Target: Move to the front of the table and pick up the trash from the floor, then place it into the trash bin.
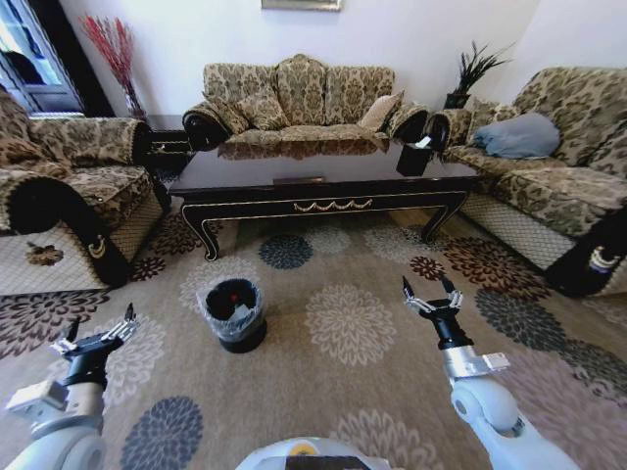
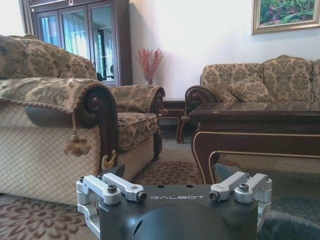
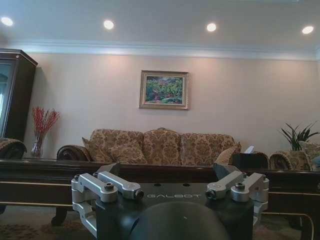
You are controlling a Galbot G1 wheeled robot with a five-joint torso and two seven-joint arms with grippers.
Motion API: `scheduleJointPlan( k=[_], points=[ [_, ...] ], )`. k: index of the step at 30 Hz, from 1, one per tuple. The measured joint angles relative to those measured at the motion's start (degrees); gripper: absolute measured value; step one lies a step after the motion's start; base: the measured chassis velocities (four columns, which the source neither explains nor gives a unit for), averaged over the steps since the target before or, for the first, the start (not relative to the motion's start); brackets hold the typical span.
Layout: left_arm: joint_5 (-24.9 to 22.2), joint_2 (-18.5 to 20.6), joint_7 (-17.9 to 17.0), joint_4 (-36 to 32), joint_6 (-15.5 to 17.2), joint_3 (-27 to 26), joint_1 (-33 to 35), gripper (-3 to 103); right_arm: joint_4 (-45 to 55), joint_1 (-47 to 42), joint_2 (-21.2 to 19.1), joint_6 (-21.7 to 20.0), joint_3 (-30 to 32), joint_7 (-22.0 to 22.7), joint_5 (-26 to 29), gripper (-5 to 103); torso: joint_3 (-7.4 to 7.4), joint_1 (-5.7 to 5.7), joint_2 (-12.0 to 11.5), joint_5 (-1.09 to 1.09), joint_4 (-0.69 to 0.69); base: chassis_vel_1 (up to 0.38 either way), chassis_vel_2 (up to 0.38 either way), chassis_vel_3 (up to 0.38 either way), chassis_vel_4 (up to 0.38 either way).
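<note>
The long dark table [image 1: 323, 181] stands ahead of me, its gold-trimmed apron facing me across the flowered floor [image 1: 353, 323]. The black trash bin [image 1: 233, 313] with a clear liner sits on the carpet left of centre, and a small red spot shows inside it. The trash bin is in view on the carpet. My left gripper [image 1: 101, 323] hangs open and empty, low at the left and left of the bin. My right gripper [image 1: 426, 291] is open and empty at the right. The left gripper [image 2: 170, 172] points between the armchair and the table. The right gripper [image 3: 167, 171] faces the table's long side [image 3: 40, 175].
Patterned sofas ring the table: an armchair [image 1: 69, 186] at left, a sofa [image 1: 294, 98] behind, and another [image 1: 558, 166] at right with a blue-grey cushion. A small side table [image 1: 167, 132] fills the back left corner. A black holder [image 1: 416, 157] stands on the table.
</note>
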Motion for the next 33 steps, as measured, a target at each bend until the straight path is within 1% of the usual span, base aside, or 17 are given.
scheduleJointPlan(
  k=[2,5,8,10,11,13,17,24,25,26,28,30,31,33],
  points=[
    [0.0,-0.1,-0.1,0.0,0.1,0.1,-0.1,100,-0.3,0.1,0.0,0.0,0.0,-0.1,0.0,100,-0.01,0.0,0.0,-0.03,0.01,0.254,-0.244,-0.277,0.277],
    [0.0,-0.2,-0.1,0.0,0.1,0.2,-0.2,100,-0.5,0.1,-0.1,0.1,0.0,-0.1,0.0,100,-0.01,0.0,0.0,0.03,0.0,0.29,-0.272,-0.296,0.279],
    [0.0,-0.2,-0.2,0.1,0.2,0.4,-0.2,100,-0.7,0.1,-0.1,0.1,-0.1,-0.2,0.0,100,-0.01,0.0,0.0,-0.04,0.0,0.272,-0.291,-0.292,0.272],
    [0.0,-0.2,-0.2,0.1,0.2,0.4,-0.2,100,-0.7,0.1,-0.1,0.1,-0.1,-0.2,0.0,100,-0.01,0.0,0.0,-0.03,0.01,0.288,-0.286,-0.273,0.271],
    [0.0,-0.2,-0.2,0.1,0.2,0.4,-0.3,100,-0.7,0.0,0.0,0.2,-0.1,-0.3,0.0,100,-0.01,0.0,0.0,0.02,0.0,0.267,-0.283,-0.274,0.261],
    [0.0,-0.3,-0.2,0.1,0.2,0.5,-0.3,100,-0.7,-0.2,0.1,0.2,-0.1,-0.4,0.0,100,0.0,0.0,0.0,-0.02,0.0,0.257,-0.284,-0.271,0.259],
    [0.0,-0.2,-0.3,0.0,0.2,0.5,-0.3,100,-0.7,-0.4,0.3,0.3,-0.1,-0.5,-0.3,100,-0.01,-0.01,0.0,0.0,0.01,0.269,-0.28,-0.272,0.28],
    [0.1,-0.1,-0.3,0.0,0.2,0.7,-0.1,100,-0.7,-0.9,0.7,0.7,0.2,-0.5,-0.7,100,-0.01,0.0,0.0,-0.02,0.02,0.29,-0.345,-0.297,0.356],
    [0.2,-0.1,-0.3,0.0,0.2,0.7,-0.1,100,-0.7,-0.9,0.7,0.8,0.3,-0.5,-0.7,100,0.0,0.0,0.0,-0.02,0.0,0.298,-0.416,-0.287,0.375],
    [0.2,0.0,-0.3,0.0,0.2,0.8,0.0,100,-0.7,-1.1,0.8,0.9,0.3,-0.5,-0.7,100,-0.01,0.0,0.0,0.06,0.0,0.298,-0.419,-0.32,0.422],
    [0.2,0.1,-0.4,-0.1,0.1,0.9,0.0,100,-0.7,-1.2,0.9,0.9,0.4,-0.5,-0.8,100,-0.02,-0.01,0.0,-0.07,0.0,0.287,-0.411,-0.302,0.403],
    [0.2,0.2,-0.4,-0.1,0.1,0.9,0.0,100,-0.7,-1.3,0.9,1.0,0.5,-0.5,-0.8,100,-0.02,-0.02,0.0,-0.07,0.0,0.301,-0.403,-0.302,0.399],
    [0.2,0.4,-0.4,-0.2,0.1,0.9,0.0,100,-0.7,-1.5,1.1,1.1,0.5,-0.5,-0.8,100,-0.02,-0.02,0.0,0.03,0.0,0.307,-0.368,-0.288,0.356],
    [0.2,0.4,-0.4,-0.2,0.1,1.0,0.1,100,-0.9,-1.6,1.2,1.1,0.5,-0.5,-0.8,100,0.0,-0.01,0.0,-0.01,0.0,0.29,-0.344,-0.274,0.339]
  ],
)
